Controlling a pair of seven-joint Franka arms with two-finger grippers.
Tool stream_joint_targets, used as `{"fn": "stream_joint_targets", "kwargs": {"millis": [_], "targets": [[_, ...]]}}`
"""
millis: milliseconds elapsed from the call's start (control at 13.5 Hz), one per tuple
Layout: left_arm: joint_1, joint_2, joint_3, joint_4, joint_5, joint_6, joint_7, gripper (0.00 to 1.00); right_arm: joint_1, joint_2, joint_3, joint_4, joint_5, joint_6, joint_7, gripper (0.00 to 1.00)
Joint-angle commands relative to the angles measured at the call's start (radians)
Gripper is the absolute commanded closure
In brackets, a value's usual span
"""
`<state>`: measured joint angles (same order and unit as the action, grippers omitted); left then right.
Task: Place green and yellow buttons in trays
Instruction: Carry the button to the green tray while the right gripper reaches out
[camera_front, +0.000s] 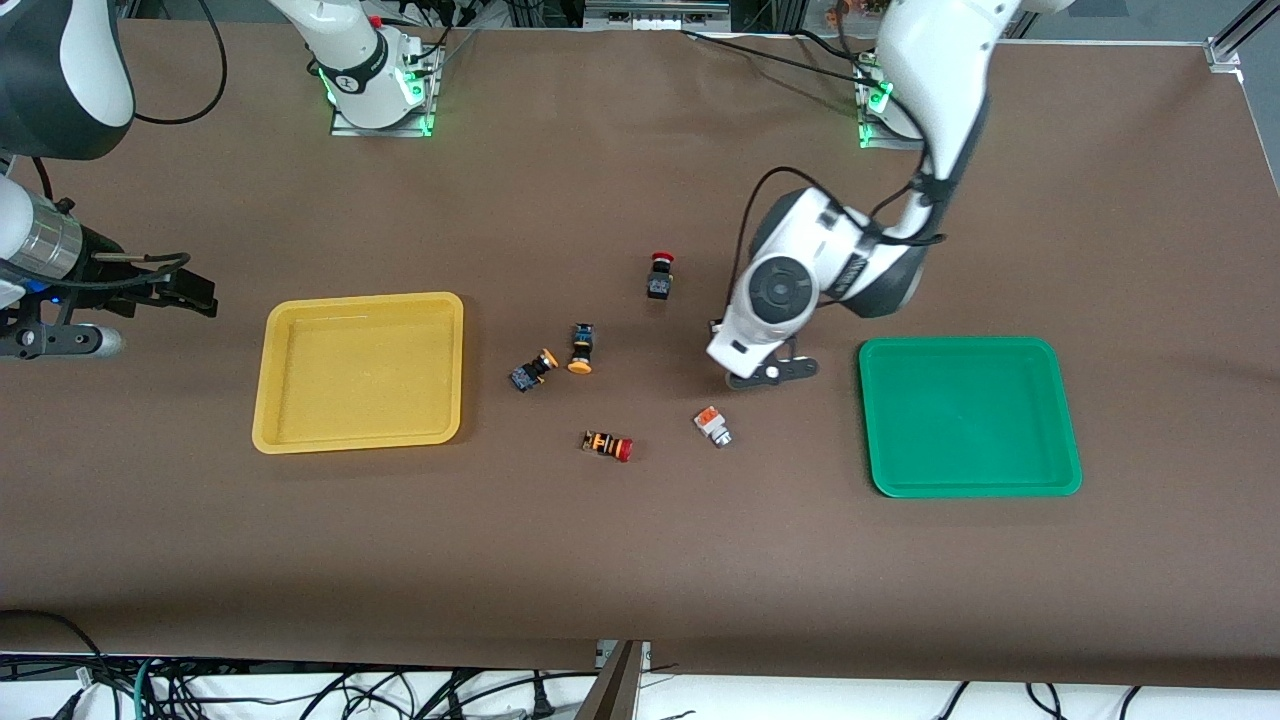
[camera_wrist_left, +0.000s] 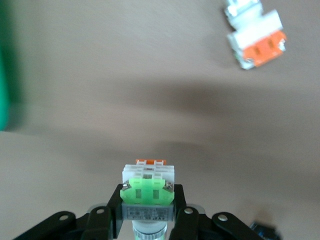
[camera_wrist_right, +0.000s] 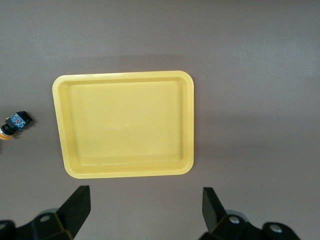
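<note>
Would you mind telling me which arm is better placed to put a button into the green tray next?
Left. Its tool is shut on the green-block button, over the table beside the green tray. The right tool waits open near the yellow tray.

Yellow tray (camera_front: 300, 440), green tray (camera_front: 890, 480), brown table (camera_front: 640, 560), seemingly red-capped button (camera_front: 660, 275).
</note>
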<state>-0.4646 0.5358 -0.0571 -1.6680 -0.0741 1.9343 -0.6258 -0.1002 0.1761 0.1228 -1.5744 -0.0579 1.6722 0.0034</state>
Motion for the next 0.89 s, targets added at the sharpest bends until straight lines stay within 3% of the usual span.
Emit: {"fn": "stream_joint_targets", "kwargs": {"millis": [0,370,517,813], "targets": [[0.111,-0.069,-0.009,0.025,0.019,-0.136,0.206,0.95,0.000,-0.007,0.001,-0.003,0.012,-0.006,0.015,0.01],[0.308,-0.083,-0.010,0.050,0.019,-0.187,0.613,0.91,-0.006,-0.009,-0.014,0.002,0.021,0.003,0.009,0.01],[0.352,-0.060,-0.009,0.048,0.020,-0.172,0.734,0.87,-0.012,-0.004,-0.014,0.088,0.087,0.003,0.007,0.01],[0.388,-0.014,-0.007,0.031,0.043,-0.071,0.856,0.87,-0.007,0.049,-0.015,0.093,0.131,0.070,0.017,0.01]]}}
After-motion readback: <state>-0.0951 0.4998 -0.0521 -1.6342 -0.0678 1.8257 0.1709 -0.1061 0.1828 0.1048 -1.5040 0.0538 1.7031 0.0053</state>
